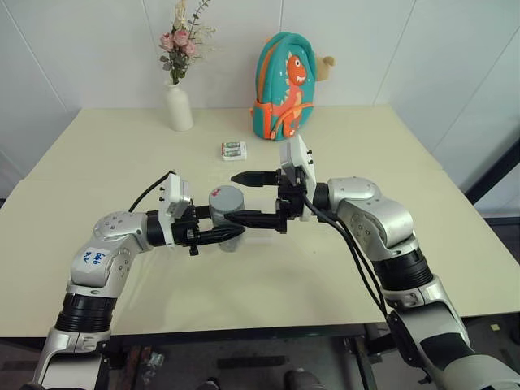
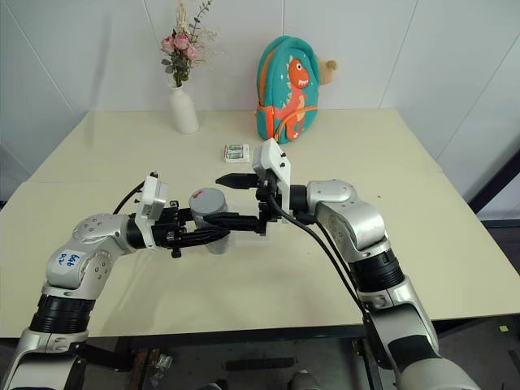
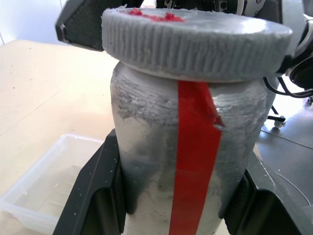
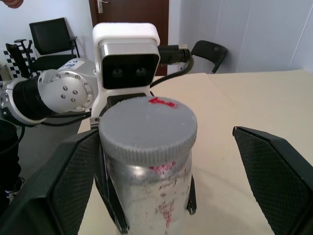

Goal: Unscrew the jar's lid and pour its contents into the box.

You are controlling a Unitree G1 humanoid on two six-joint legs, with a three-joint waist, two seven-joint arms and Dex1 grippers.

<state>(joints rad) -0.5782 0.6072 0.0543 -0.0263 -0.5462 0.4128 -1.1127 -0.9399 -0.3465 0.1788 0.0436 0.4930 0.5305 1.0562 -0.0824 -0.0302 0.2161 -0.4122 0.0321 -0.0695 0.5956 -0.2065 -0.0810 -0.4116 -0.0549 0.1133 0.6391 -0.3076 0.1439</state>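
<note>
**Jar clamped in the left tool, right tool spread around the lid**

At the back of the counter [image 1: 97, 154], left of centre, a white vase [image 1: 179, 106] is standing with pink flowers. The left tool [image 1: 231, 234] is reaching in level from the left side and is clamping its two black fingers on the body of the jar [image 1: 230, 213], holding it upright above the counter. In the left wrist view, a red tape strip [image 3: 195, 156] is running down the jar's silvery wall between the fingers, and the clear plastic box [image 3: 46, 183] is lying on the counter below and beside the jar. The grey ribbed lid [image 4: 148, 128], with its small red mark on top, is sitting on the jar's mouth. The right tool [image 1: 241, 197] is pointing in from the right with its fingers standing wide apart, one on each side of the lid, neither pad touching it in the right wrist view. Behind, a small white-and-green packet [image 1: 234, 150] is lying near a teal dinosaur backpack [image 1: 284, 85] at the wall
</note>
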